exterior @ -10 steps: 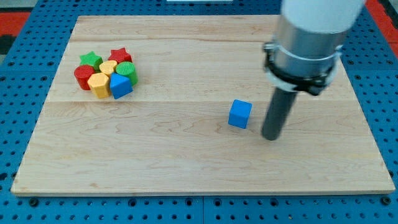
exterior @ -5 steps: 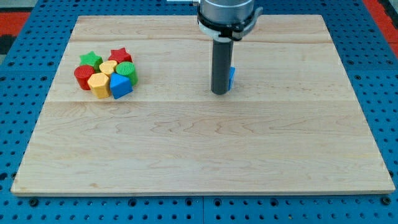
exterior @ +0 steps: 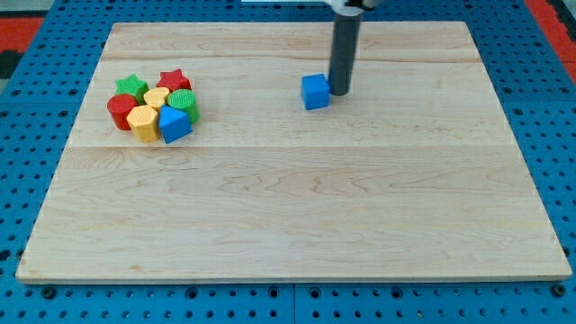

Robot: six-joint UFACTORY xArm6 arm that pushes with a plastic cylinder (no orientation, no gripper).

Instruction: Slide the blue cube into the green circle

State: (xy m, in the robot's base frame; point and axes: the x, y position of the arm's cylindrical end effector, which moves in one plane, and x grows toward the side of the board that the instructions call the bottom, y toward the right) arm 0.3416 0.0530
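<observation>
The blue cube (exterior: pixel 315 92) sits on the wooden board (exterior: pixel 288 207) in the upper middle of the view. My tip (exterior: pixel 339 91) stands right beside the cube, on its right side, touching or nearly touching it. The green circle (exterior: pixel 183 98) lies at the view's left, at the right edge of a tight cluster of blocks, well to the left of the cube.
The cluster holds a green star (exterior: pixel 132 85), a red star (exterior: pixel 173 81), a red block (exterior: pixel 119 110), a yellow block (exterior: pixel 156 97), a yellow hexagon (exterior: pixel 142 121) and another blue block (exterior: pixel 175 122).
The blue cube has moved from the board's middle right up and to the left. My tip went from the cube's right to its left, and is now back on its right.
</observation>
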